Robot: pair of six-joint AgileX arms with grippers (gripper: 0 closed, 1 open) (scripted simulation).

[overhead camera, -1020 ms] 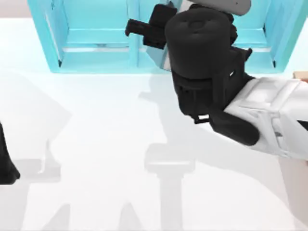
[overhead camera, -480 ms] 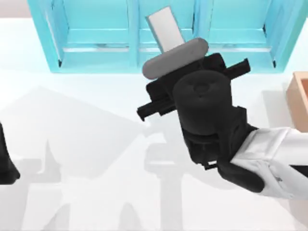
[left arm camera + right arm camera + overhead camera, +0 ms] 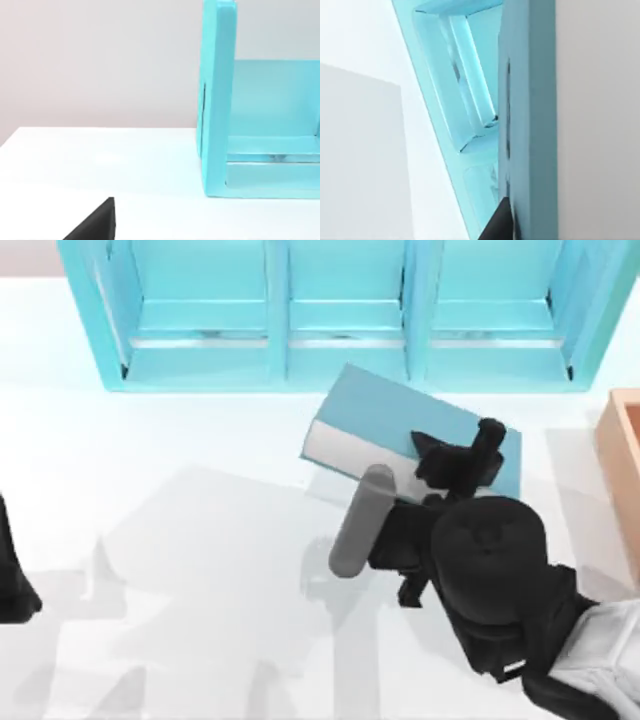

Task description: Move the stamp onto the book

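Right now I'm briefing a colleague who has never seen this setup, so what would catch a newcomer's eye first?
Probably the bulky black right arm with its right gripper holding the thick teal-blue hardcover book, which is askew above the white table right of centre. Behind it, the big light-blue shelf unit spans the far edge. An orange-tan box peeks in at the right edge.

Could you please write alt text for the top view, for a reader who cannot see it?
The right arm holds the teal book, which is askew above the white table before a light-blue shelf. An orange-tan box sits at the right edge, and the left arm is parked at the left edge.
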